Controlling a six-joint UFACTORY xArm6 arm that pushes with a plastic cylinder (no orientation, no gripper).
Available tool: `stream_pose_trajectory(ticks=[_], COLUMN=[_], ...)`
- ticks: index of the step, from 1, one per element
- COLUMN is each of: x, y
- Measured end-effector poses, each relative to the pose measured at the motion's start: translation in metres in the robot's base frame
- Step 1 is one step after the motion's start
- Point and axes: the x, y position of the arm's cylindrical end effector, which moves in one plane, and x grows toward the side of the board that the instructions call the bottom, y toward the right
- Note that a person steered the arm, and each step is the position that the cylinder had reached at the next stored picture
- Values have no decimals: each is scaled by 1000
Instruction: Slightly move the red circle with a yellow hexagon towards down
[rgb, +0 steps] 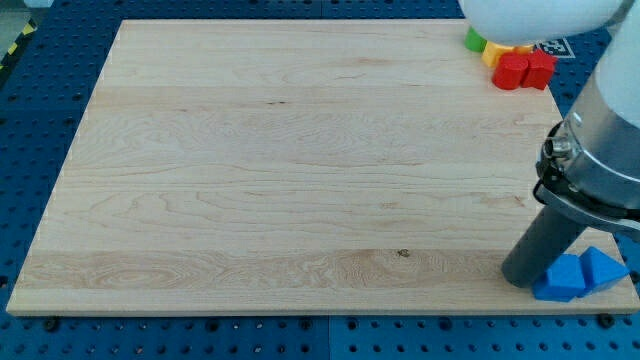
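Observation:
A red round block (511, 71) lies at the view's top right, near the board's right edge. A yellow block (494, 52), likely the hexagon, touches its upper left side and is partly hidden by the white arm body. A second red block (541, 68) sits against the red circle's right side. My tip (521, 279) rests on the board at the view's bottom right, far below the red and yellow blocks. It touches the left side of a blue block (559, 279).
A green block (475, 40) sits left of the yellow one, partly hidden by the white arm body (540, 18). A second blue block, wedge-shaped (604, 270), lies right of the first at the wooden board's (300, 170) bottom right corner.

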Motion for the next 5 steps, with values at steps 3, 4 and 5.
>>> stream_pose_trajectory(ticks=[3,4,5], x=[-76,-122,-172], y=[-27,-27,-29])
